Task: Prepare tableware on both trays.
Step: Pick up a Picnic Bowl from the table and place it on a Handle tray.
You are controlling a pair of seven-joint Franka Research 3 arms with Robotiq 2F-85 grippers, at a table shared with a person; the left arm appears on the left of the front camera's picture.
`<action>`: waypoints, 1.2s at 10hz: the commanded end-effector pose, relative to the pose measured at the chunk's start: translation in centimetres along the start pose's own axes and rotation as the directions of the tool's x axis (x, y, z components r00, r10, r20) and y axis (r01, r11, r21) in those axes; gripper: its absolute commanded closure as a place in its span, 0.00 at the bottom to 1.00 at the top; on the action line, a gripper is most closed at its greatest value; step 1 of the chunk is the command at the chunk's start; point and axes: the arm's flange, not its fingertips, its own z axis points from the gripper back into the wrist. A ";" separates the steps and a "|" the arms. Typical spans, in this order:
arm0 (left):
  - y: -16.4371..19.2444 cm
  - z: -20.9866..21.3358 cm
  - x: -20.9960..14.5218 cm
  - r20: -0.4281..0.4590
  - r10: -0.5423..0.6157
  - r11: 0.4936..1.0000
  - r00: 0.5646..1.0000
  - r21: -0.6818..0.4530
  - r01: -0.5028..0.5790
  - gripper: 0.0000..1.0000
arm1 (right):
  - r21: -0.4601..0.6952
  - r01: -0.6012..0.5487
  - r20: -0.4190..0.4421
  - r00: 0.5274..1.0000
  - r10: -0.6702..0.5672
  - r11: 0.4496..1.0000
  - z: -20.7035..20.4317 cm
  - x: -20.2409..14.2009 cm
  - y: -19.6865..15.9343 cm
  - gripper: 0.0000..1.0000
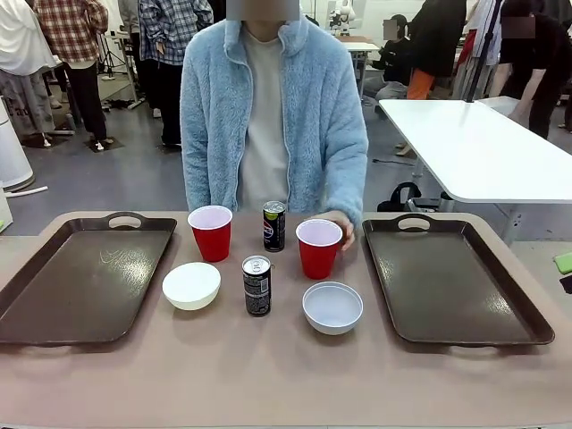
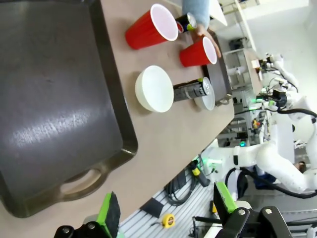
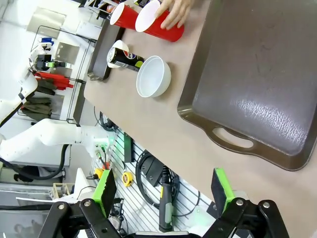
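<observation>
Two empty dark brown trays lie at the table's left (image 1: 80,277) and right (image 1: 456,281). Between them stand two red cups (image 1: 211,232) (image 1: 319,248), two dark cans (image 1: 274,225) (image 1: 256,285) and two white bowls (image 1: 191,285) (image 1: 332,307). The person's hand (image 1: 342,223) rests on the right cup. My left gripper (image 2: 166,206) hangs open off the table's near edge, beside the left tray (image 2: 49,99) and short of the left bowl (image 2: 154,89). My right gripper (image 3: 163,191) is open too, off the edge by the right tray (image 3: 257,74); its nearest bowl (image 3: 153,77) is farther in.
The person in a light blue fleece (image 1: 268,116) stands at the far side, close to the cups. A white table (image 1: 483,143) stands behind at the right. Bare tabletop (image 1: 268,375) runs along the near edge in front of the bowls.
</observation>
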 end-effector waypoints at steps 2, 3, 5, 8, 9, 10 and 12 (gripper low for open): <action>-4.5 -1.6 2.9 -0.082 -0.108 0.985 0.991 0.126 0.118 0.00 | 0.027 -0.009 0.016 1.000 0.009 1.000 0.0 0.2 -0.1 0.00; -7.0 -2.4 4.4 -0.167 -0.147 0.958 0.975 0.222 0.183 0.00 | 0.027 -0.009 0.016 1.000 0.009 1.000 0.0 0.2 -0.1 0.00; -12.2 -4.8 7.7 -0.367 -0.115 0.873 0.923 0.406 0.270 0.00 | 0.027 -0.009 0.016 1.000 0.009 1.000 0.0 0.2 -0.1 0.00; -16.9 -10.9 12.2 -0.496 -0.023 0.754 0.868 0.561 0.341 0.00 | 0.027 -0.009 0.016 1.000 0.009 1.000 0.0 0.2 -0.1 0.00; -17.5 -13.1 12.8 -0.504 -0.029 0.742 0.863 0.568 0.356 0.00 | 0.027 -0.009 0.016 1.000 0.009 1.000 0.0 0.2 -0.1 0.00; -17.9 -15.5 12.8 -0.500 -0.047 0.724 0.865 0.580 0.375 0.00 | 0.027 -0.009 0.016 1.000 0.009 1.000 0.0 0.2 -0.1 0.00; -16.7 -19.8 12.7 -0.459 -0.070 0.710 0.886 0.601 0.368 0.00 | 0.027 -0.009 0.016 1.000 0.009 1.000 0.0 0.2 -0.1 0.00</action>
